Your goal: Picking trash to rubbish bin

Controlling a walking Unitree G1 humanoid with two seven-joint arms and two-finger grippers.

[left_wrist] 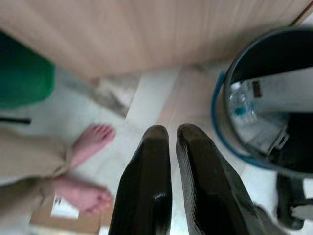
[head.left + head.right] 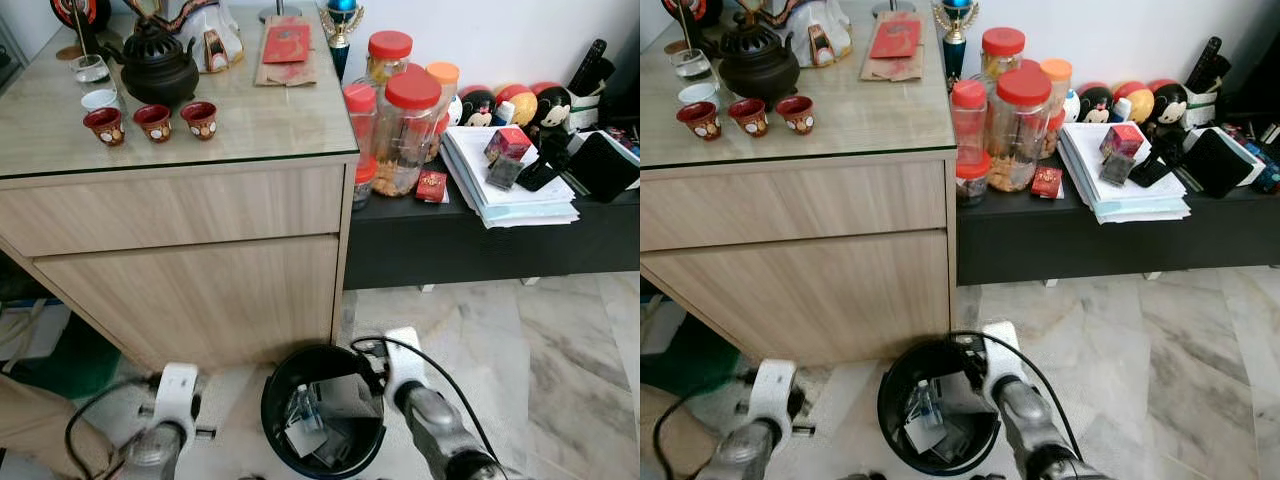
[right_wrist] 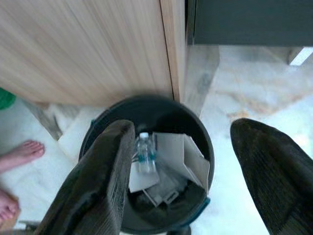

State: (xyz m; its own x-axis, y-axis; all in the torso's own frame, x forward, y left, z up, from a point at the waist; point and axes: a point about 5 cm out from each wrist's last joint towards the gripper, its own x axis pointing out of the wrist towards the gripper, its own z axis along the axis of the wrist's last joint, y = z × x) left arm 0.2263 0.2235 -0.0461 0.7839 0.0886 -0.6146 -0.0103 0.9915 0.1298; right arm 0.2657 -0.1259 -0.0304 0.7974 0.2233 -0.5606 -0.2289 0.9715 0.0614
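Here we see the right gripper (image 3: 181, 181) spread wide and empty, hanging right over the black rubbish bin (image 2: 272, 400). Inside the bin we spot a clear plastic bottle (image 3: 143, 152) with a blue band, grey cardboard (image 3: 178, 154) and paper scraps. The left gripper (image 1: 168, 142) has its fingers pressed together, holding nothing, low over the pale floor (image 1: 151, 98) beside the bin. A person's bare feet (image 1: 90, 139) stand near it. The bin sits against the wooden cabinet (image 2: 190, 260); on top we note a dark teapot (image 2: 158, 65) and three red cups (image 2: 153, 122). Red-lidded jars (image 2: 405, 130) sit on the black shelf to the right
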